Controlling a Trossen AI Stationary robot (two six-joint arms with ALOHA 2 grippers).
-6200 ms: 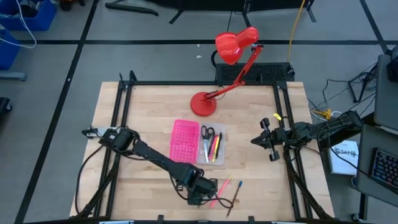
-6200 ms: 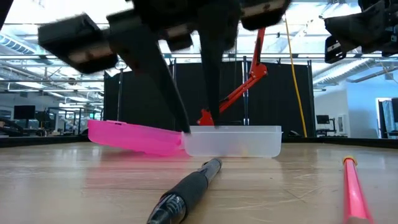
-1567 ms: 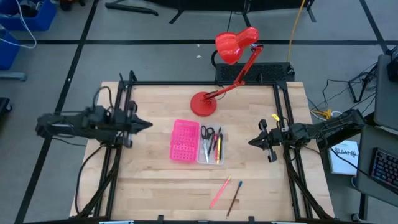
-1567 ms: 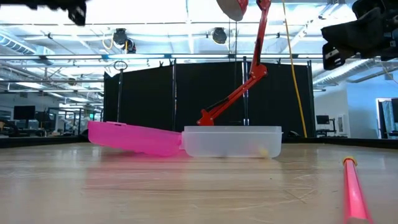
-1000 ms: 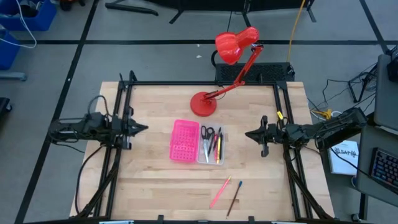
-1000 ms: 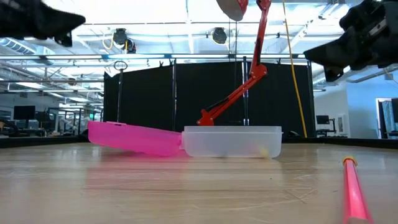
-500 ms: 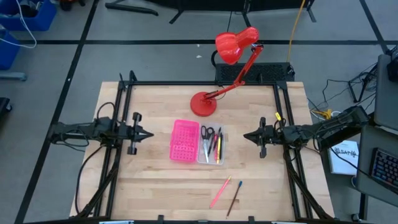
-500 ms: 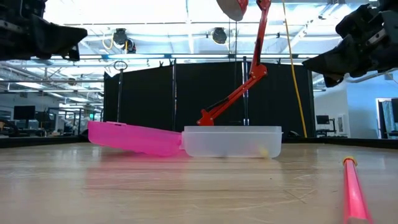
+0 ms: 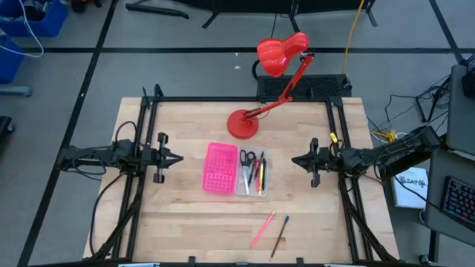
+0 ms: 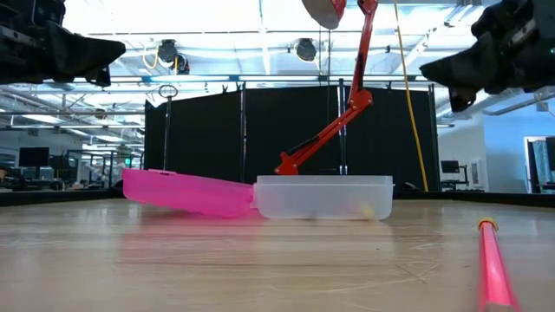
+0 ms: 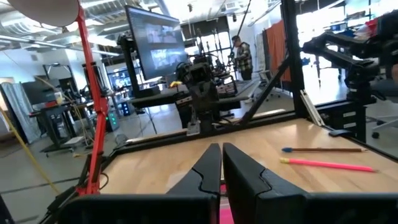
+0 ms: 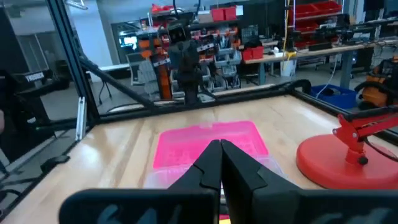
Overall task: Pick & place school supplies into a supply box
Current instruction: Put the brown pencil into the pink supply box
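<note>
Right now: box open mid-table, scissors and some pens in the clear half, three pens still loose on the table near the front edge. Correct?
Not quite: two are loose, not three. The high view shows a pink pen and a dark pencil lying side by side on the table near the front edge. The rest holds: the box sits open mid-table, with scissors and pens in its clear half.

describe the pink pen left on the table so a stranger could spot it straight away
Start from the supply box in the middle of the table. Nearer the table's front edge, two thin sticks lie loose on bare wood. The pink pen is the bright one with a yellow tip, lying diagonally beside a darker brown pencil.
</note>
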